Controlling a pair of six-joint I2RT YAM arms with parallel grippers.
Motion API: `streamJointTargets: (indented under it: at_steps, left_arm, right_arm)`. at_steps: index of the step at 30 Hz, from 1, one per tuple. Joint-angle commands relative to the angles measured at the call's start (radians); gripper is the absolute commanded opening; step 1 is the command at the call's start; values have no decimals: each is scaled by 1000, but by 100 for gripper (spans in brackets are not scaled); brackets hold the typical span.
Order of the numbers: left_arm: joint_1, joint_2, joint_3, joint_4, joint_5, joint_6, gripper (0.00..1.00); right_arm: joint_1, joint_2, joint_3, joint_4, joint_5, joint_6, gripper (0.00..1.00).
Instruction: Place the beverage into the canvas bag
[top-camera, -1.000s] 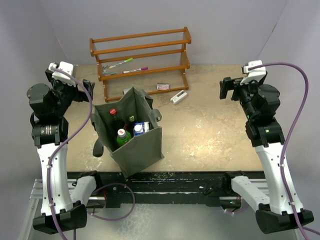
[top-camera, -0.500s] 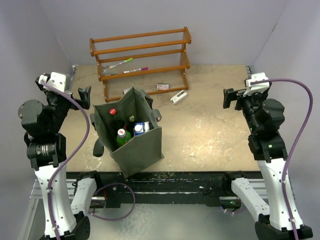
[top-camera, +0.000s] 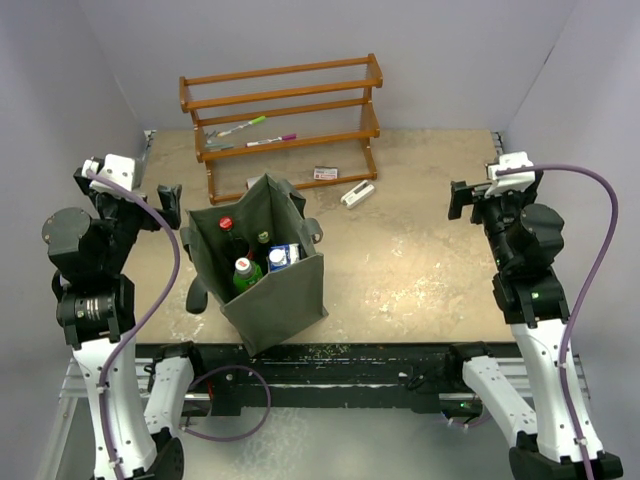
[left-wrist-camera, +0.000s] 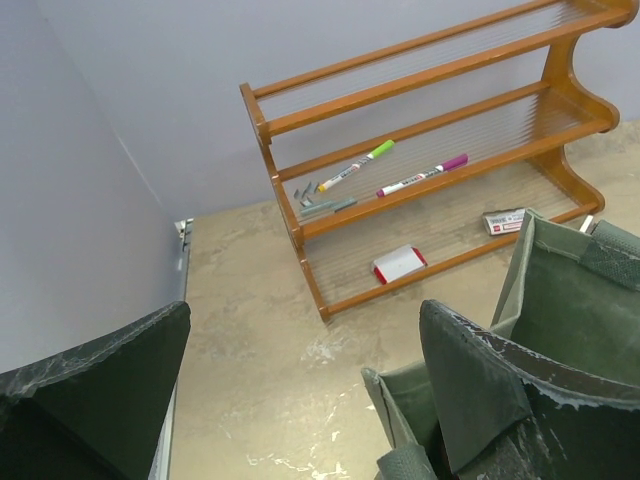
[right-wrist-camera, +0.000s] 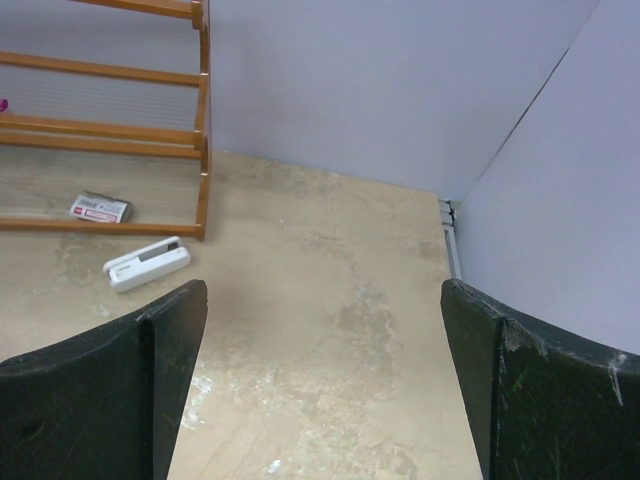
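The canvas bag (top-camera: 278, 290), a boxy grey-green tote, stands open near the table's front left. Inside it stand beverages: a dark bottle with a red cap (top-camera: 226, 223), a green bottle with a white cap (top-camera: 244, 268) and a blue and white carton (top-camera: 283, 256). My left gripper (top-camera: 128, 190) hangs open just left of the bag, holding nothing. In the left wrist view that gripper (left-wrist-camera: 300, 400) has its right finger in front of the bag's rim (left-wrist-camera: 580, 300). My right gripper (top-camera: 490, 195) (right-wrist-camera: 320, 390) is open and empty above bare table at the far right.
A wooden rack (top-camera: 285, 110) (left-wrist-camera: 420, 130) stands at the back with two markers (top-camera: 255, 132) on its shelves. A white device (top-camera: 357, 193) (right-wrist-camera: 147, 263) lies in front of it and a small box inside its base. Grey walls close in both sides.
Both arms have drawn back toward the near edge, the left gripper away from the bag to the left, the right one to the right. Both stayed open.
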Motion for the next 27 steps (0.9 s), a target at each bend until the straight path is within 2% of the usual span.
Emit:
streamJointTargets:
  at_steps: [1,7,27]
  left_arm:
    - [15,-28,-6,14,-20,9,99]
    - [21,-30,-22,23,-52,1,99]
    - [42,-48,-64,46,0,23,99]
  right_arm:
    - [-3,-15,-25,64,-10,-33,100]
    - [-3,-17,-41,53,-26,-41,100]
    - [-9,-26,-57,62,57,-47,100]
